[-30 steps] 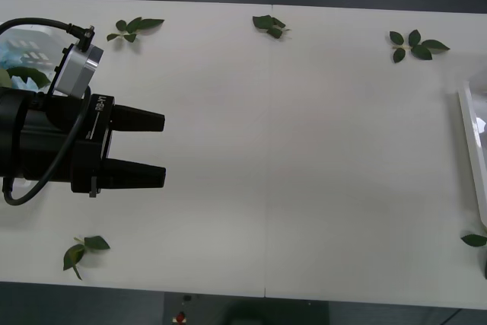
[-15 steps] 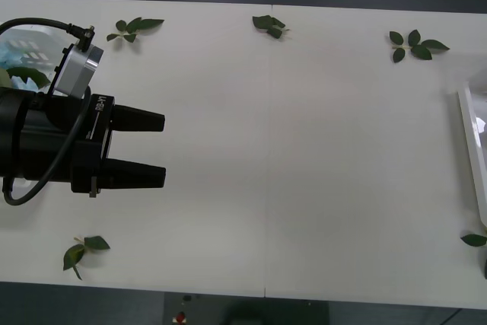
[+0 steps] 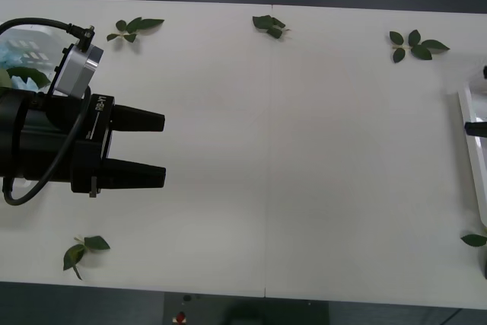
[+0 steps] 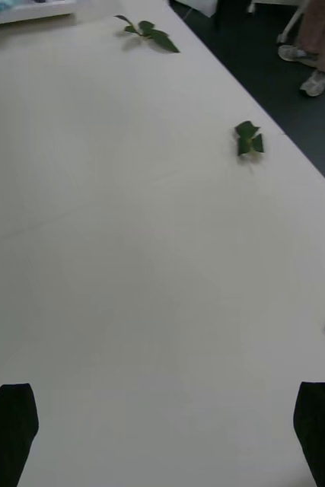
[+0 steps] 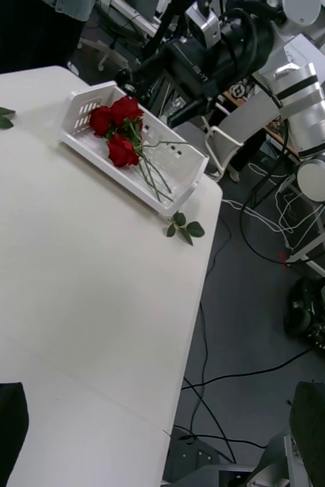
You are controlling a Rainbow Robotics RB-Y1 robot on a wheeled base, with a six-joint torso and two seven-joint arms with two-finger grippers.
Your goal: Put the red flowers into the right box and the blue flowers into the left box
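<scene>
Red flowers (image 5: 118, 129) lay in the right box (image 5: 183, 176), at the far right end of the white table (image 3: 289, 150). Three dark red heads sat close together at one end of that box, and their thin green stems ran along its floor toward the other end.

The left gripper (image 3: 158, 148) hung over the left part of the table, pointing toward the middle. Its two black fingers (image 3: 137, 120) were spread apart with nothing between them, and they touched no flower or box. In the right wrist view, the right gripper (image 4: 162, 434) also had its fingers (image 4: 7, 430) wide apart at the two corners, holding nothing, above bare table top. In the front view a small dark tip (image 3: 476, 128) poked in at the right edge over the box rim; it may have been part of the right arm, but it was too small to tell.

Blue flowers (image 3: 11, 57) peeked out pale blue behind the left arm, inside the left box (image 3: 30, 36) at the table's far left end.

Loose green leaf sprigs (image 3: 135, 28) lay near the table's edges, some along the far side and some near the front corners. The wide middle of the table was open, with lots of room between the two boxes.
</scene>
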